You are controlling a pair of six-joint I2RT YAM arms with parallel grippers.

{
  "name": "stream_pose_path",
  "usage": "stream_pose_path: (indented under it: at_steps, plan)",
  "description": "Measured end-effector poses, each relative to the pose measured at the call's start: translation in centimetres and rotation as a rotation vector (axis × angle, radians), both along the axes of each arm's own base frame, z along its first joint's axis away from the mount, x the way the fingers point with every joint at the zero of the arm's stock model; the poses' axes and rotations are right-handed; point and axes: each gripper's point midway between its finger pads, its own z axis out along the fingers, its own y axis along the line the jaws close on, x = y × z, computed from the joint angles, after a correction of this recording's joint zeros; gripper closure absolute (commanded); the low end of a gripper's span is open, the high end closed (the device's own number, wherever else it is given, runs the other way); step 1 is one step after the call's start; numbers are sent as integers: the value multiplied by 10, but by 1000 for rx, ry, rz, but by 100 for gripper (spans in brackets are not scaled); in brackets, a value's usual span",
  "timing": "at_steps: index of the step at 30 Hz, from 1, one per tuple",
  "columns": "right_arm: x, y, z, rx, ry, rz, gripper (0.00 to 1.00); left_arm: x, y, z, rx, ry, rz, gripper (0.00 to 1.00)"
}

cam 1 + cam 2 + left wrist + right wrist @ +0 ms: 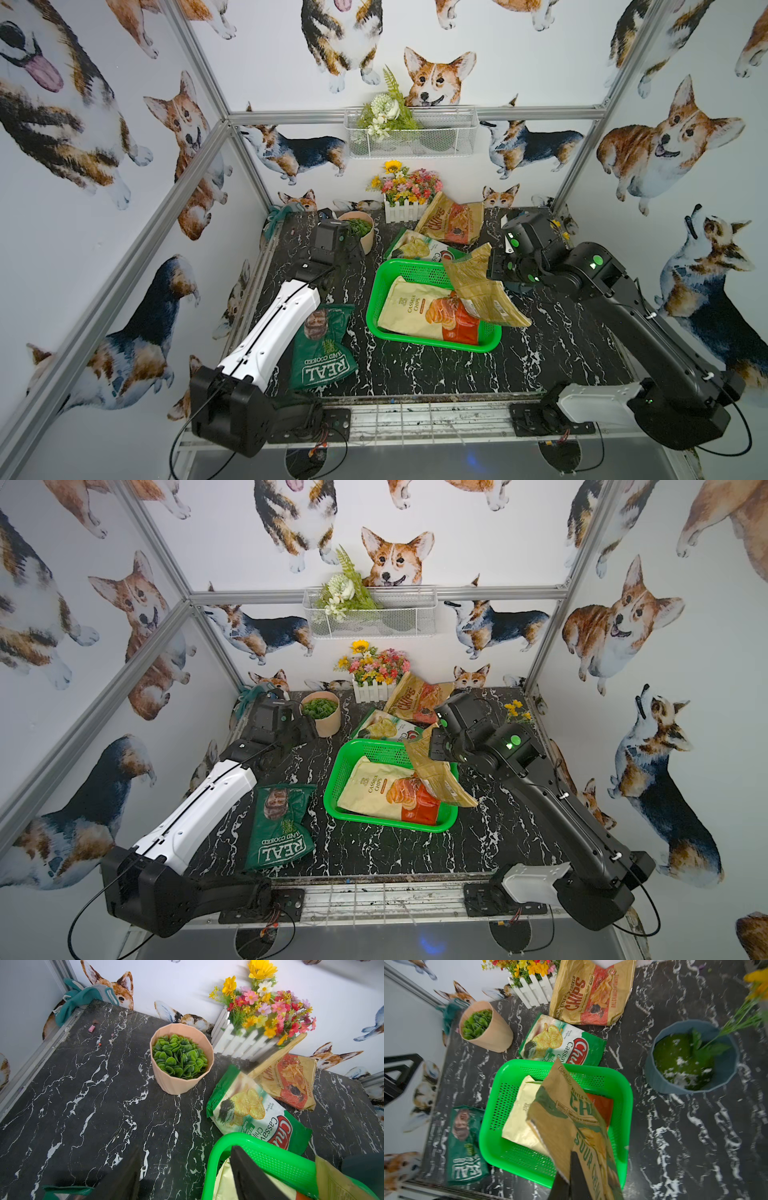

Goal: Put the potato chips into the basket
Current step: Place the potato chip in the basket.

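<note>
While I tally from the remote desk: chip bags five, green baskets one.

Bag 1, the cream-and-orange bag [419, 316], lies flat inside the green basket [432, 344], which sits mid-surface [540, 353].

Bag 2, the tan bag with green print [571, 1115], is pinched by one end in the right claw [490, 268]. It hangs tilted over the basket's 3 o'clock side. Its low end crosses above the cream-and-orange bag and the rim there; I can't tell whether it touches either.

Bag 3, the green-white Chuba bag [415, 247], lies on the surface at the basket's 12 o'clock, one end right at the far rim.

Bag 4, the tan CHIPS bag with red panel [453, 218], sits at 1 o'clock, just behind the Chuba bag with their edges meeting or nearly so. It is beside the white fence flower box [401, 212].

Bag 5, the dark green REAL bag [324, 353], lies flat at the basket's 8 o'clock, apart from it.

Count: one in, one held, three out on the surface.

The left claw [185, 1159] has its jaws wide with nothing between them, and it hovers near the basket's 10 o'clock corner. Its wrist view shows one finger in front of the rim.

Extras:
- Pots, two: the peach pot [368, 243] of green leaves at 11 o'clock and the blue-grey pot [691, 1024] at 3 o'clock.
- Flower boxes, one.
- The white wire basket [440, 141], one, up on the back wall at 12 o'clock.
</note>
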Motion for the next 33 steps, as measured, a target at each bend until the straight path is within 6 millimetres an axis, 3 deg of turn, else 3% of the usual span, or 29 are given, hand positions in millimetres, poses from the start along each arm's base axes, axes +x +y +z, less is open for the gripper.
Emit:
stream_pose_path:
  at_steps: [8, 14, 18, 25, 33]
  plan:
    - [-24, -3, 4, 388, 14, -201, 100, -10, 19, -15, 86, 4, 16, 26]
    - [-18, 0, 2, 486, 87, -332, 100, -10, 66, -30, 160, -10, 90, 23]
    - [-11, 5, -11, 485, 142, -387, 100, -13, 85, -40, 178, -29, 105, 23]
    - [2, 16, -60, 445, 225, -448, 100, -32, 80, -39, 178, -139, 45, 23]
    - [26, 63, -93, 445, 252, -390, 100, -40, 91, -39, 256, -176, 70, 23]
